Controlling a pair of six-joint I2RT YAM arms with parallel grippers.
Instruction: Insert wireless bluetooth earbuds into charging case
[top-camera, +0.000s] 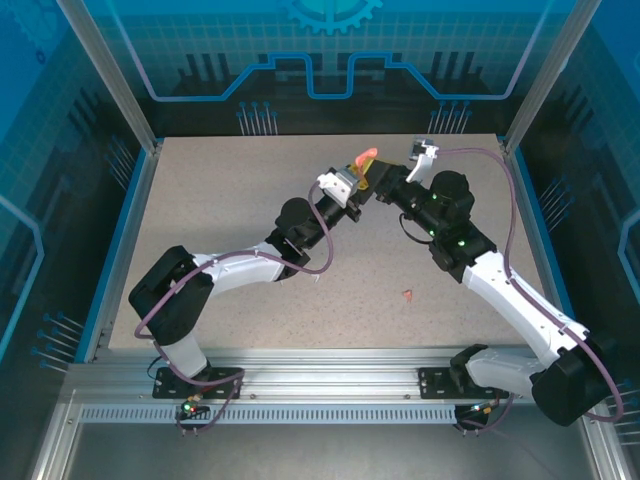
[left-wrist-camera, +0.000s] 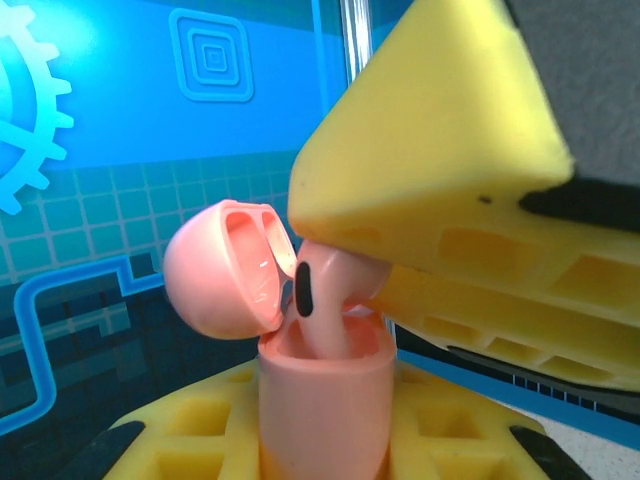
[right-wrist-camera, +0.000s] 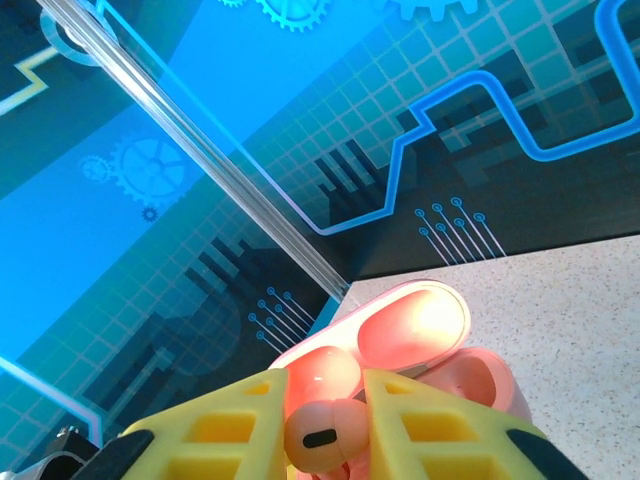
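Salmon-pink stemmed plastic earbud (left-wrist-camera: 325, 300) is standing roughly upright, its stem pointing down into the open pink plastic charging case (left-wrist-camera: 322, 385). Right gripper (right-wrist-camera: 322, 405) is pinching the earbud's head. Left gripper (left-wrist-camera: 322, 430) is clamping the case, raised above the speckled table (top-camera: 230, 220).

The right gripper (right-wrist-camera: 325, 388) pinches a pink earbud (right-wrist-camera: 322, 437) between its yellow fingers (right-wrist-camera: 225, 425), the bud's dark oval spot facing the camera. Just behind it is the pink case (right-wrist-camera: 485, 385), lid (right-wrist-camera: 412, 325) swung back. A speckled table (right-wrist-camera: 570, 300) lies beyond, with a blue backdrop (right-wrist-camera: 200, 120) above
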